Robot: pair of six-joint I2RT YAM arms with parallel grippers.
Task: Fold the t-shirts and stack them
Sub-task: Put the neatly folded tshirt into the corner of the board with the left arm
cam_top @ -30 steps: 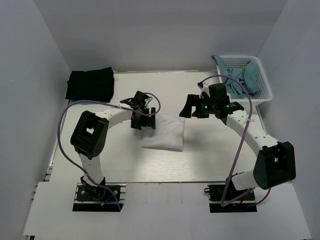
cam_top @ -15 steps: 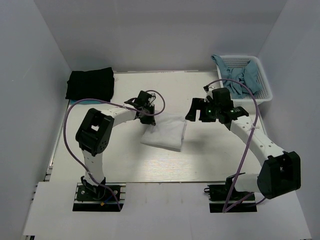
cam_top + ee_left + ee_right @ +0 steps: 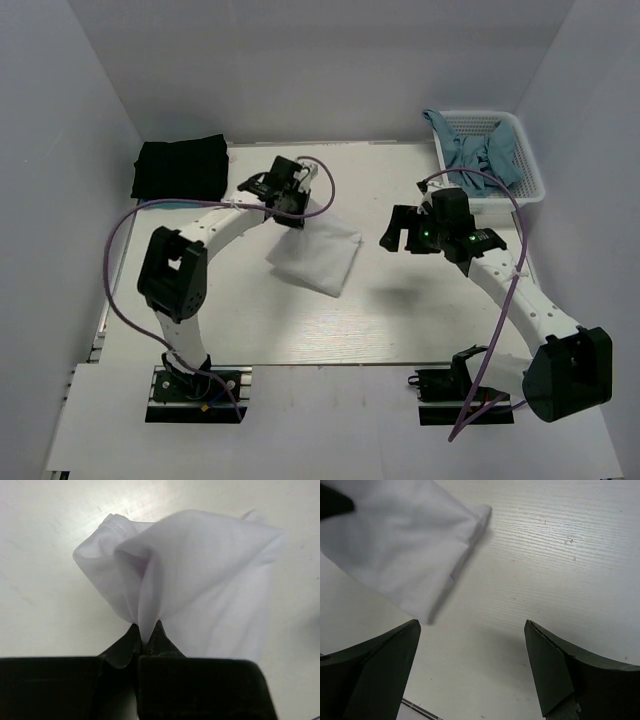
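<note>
White t-shirt (image 3: pixel 312 255) hangs pinched in extended left claw (image 3: pixel 146 639).

White wood-grain table (image 3: pixel 400 320), folded black t-shirt (image 3: pixel 181 168) at far-left corner, white t-shirt (image 3: pixel 315 255) mid-table, white basket (image 3: pixel 520 196) at far-right corner

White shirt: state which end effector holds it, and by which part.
The left end effector pinches the white shirt by a bunched edge; the right end effector holds nothing.

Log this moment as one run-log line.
left end effector: shut on folded white cotton t-shirt | right end effector: open, empty | folded black cotton t-shirt: far-left corner of white table | stack: begun
</note>
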